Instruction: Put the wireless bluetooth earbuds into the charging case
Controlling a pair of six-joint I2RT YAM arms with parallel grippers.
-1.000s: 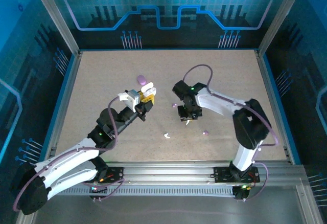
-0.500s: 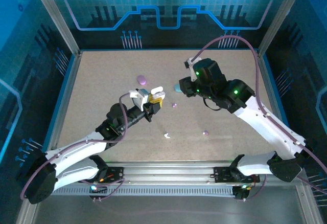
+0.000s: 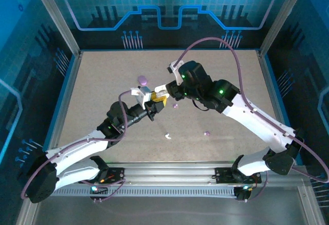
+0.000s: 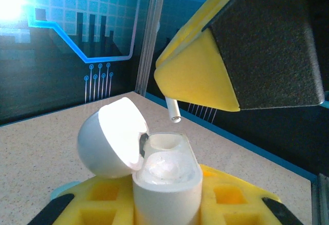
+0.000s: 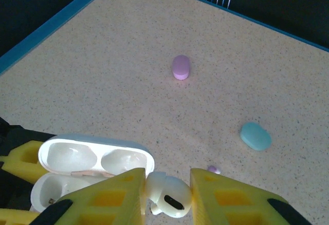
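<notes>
Right gripper [image 5: 165,184], jaws pinched on a white earbud [image 5: 172,193], hovers just above the open case [image 4: 167,194], which your left gripper [image 3: 147,99] clamps upright. Line the stem up over an empty socket, descend slowly, and release only once seated.

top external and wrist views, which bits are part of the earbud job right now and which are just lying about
In the job: open white case in the left gripper; white earbud in the right gripper.
Lying about: purple case, light blue case, purple earbuds, loose white earbud.
</notes>
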